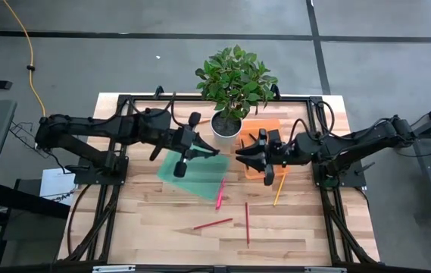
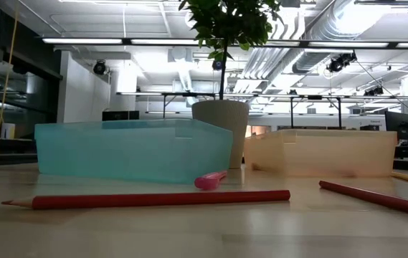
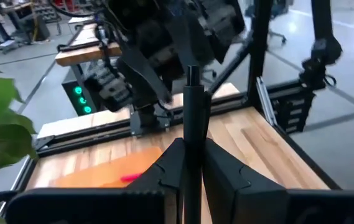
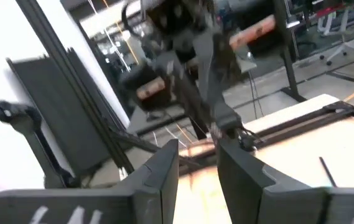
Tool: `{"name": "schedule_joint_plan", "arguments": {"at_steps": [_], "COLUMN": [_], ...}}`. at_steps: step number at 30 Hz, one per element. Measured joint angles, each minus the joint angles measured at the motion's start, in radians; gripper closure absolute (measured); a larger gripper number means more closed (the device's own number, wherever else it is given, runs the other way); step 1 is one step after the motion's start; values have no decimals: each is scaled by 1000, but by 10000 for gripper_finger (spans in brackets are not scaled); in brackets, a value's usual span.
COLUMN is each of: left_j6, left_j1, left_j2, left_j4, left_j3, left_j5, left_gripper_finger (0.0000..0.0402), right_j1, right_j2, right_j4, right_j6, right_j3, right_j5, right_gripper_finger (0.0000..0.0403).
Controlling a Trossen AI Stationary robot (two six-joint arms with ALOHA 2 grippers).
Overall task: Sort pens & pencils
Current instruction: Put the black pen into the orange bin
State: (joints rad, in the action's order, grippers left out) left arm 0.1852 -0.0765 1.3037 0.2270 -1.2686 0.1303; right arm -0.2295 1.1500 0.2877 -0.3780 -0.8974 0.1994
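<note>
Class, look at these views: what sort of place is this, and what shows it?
Probably a robotics lab or workshop: exposed silver ceiling ducts, long bare work tables behind, and a light wooden bench carrying two dark robot arms.

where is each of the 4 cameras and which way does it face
High view: above the table, looking straight down; shows both arms, left end effector over the teal tray, right end effector by the orange tray.
Low view: at tabletop height, looking level across; no arm shows.
Left wrist view: on the left arm, looking past its fingers shut on a black pen.
Right wrist view: on the right arm, past its parted fingers.
High and low views share the pink pen, plant pot and red pencil.
</note>
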Motion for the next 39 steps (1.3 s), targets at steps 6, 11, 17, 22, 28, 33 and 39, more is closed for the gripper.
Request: {"name": "schedule_joint_plan", "arguments": {"at_steps": [6, 11, 17, 22, 28, 33, 39], "left_j6": [-34, -63, -99, -130, -140, -140, -140], "left_j1": [-2, -1, -2, 21, 37, 37, 37], "left_j2": [8, 18, 37, 78, 129, 128, 128], "left_j4": [-15, -33, -59, -90, -180, -192, -195], "left_j3": [0, 0, -1, 0, 0, 0, 0], "left_j5": [0, 0, -14, -20, -29, -51, -64], "left_gripper_finger": [370, 370, 370, 370, 370, 370, 370], "right_j1": [34, 73, 79, 86, 86, 86, 86], "right_j2": [0, 1, 1, 1, 1, 1, 1], "right_j4": [-39, -74, -23, -18, 2, 11, 32], "right_j6": [23, 21, 70, 90, 87, 71, 73], "right_j3": [0, 0, 0, 0, 0, 0, 0], "right_j5": [-78, -125, -107, -103, -144, -155, -155], "right_gripper_finger": [302, 270, 224, 231, 245, 244, 239]}}
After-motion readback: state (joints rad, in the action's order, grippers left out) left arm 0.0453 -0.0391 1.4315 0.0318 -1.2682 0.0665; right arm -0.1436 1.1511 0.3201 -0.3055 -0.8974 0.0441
